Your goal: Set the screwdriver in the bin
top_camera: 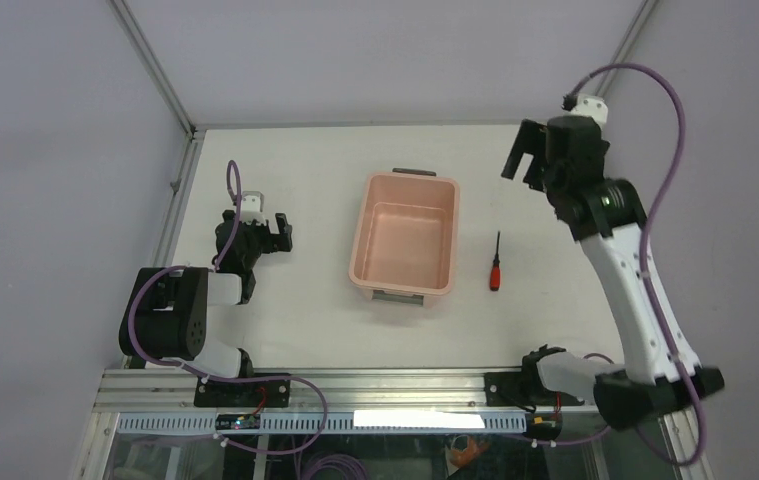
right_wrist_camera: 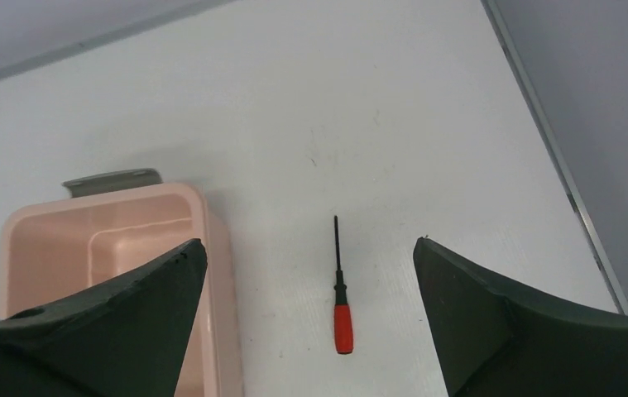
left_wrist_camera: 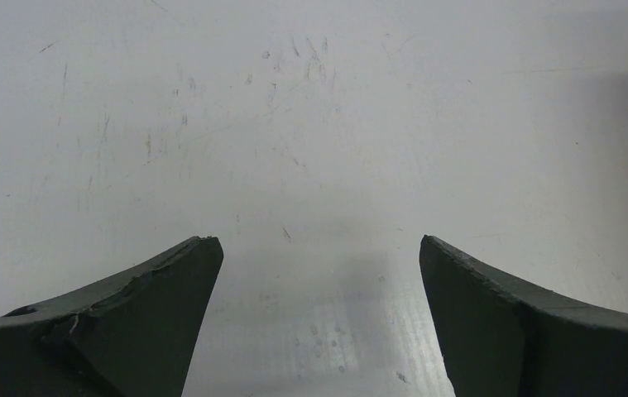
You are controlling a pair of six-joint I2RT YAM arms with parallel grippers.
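The screwdriver (top_camera: 495, 264), slim with a black shaft and red handle, lies flat on the white table just right of the bin (top_camera: 449, 235), handle toward the near edge. The bin is a salmon-pink tub with nothing inside it. My right gripper (top_camera: 521, 157) hangs high above the table's far right, open, nothing between its fingers. In the right wrist view the screwdriver (right_wrist_camera: 340, 294) shows well below, between the spread fingers, with the bin (right_wrist_camera: 213, 256) to its left. My left gripper (top_camera: 273, 226) stands open left of the bin, over bare table (left_wrist_camera: 318, 165).
A metal frame rail (top_camera: 180, 180) runs along the table's left edge, and grey walls close in the back and sides. The bin has a dark grey handle (top_camera: 413, 172) at its far end and another (top_camera: 397, 297) at its near end.
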